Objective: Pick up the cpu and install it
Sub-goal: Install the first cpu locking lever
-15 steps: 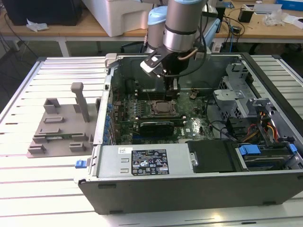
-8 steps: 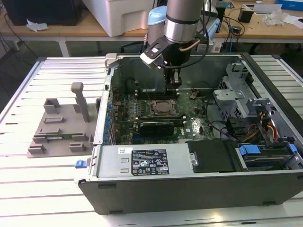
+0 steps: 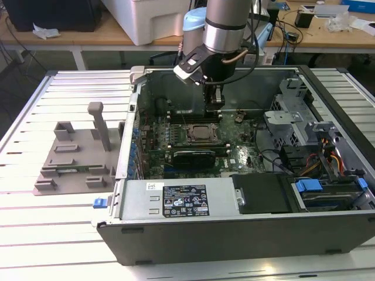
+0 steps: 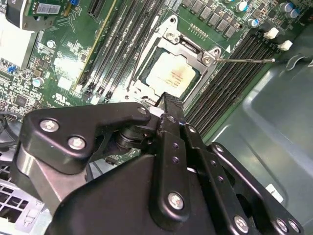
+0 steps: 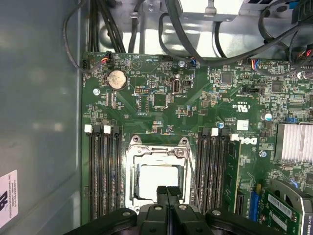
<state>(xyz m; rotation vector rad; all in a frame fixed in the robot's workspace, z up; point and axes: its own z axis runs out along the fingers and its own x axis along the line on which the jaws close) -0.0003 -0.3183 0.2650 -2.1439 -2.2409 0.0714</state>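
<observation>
The cpu (image 4: 171, 76) lies flat inside its metal socket frame on the green motherboard, its silvery lid facing up. The first wrist view has the cpu (image 5: 152, 180) just beyond the fingertips. In the exterior view the cpu (image 3: 202, 133) sits mid-board inside the open computer case. My gripper (image 3: 215, 108) hangs a little above the board, just behind the socket. Its two black fingers (image 5: 163, 193) are pressed together, shut with nothing between them. In the second wrist view the gripper (image 4: 168, 100) ends near the socket's edge, apart from the chip.
A grey plastic fixture tray (image 3: 76, 158) stands on the slatted table at the exterior view's left. A black expansion card (image 3: 196, 155) lies in front of the socket. Memory slots (image 5: 105, 176) flank it. The case wall (image 3: 135, 117), drive cage (image 3: 293, 111) and cables (image 5: 146, 24) hem in the board.
</observation>
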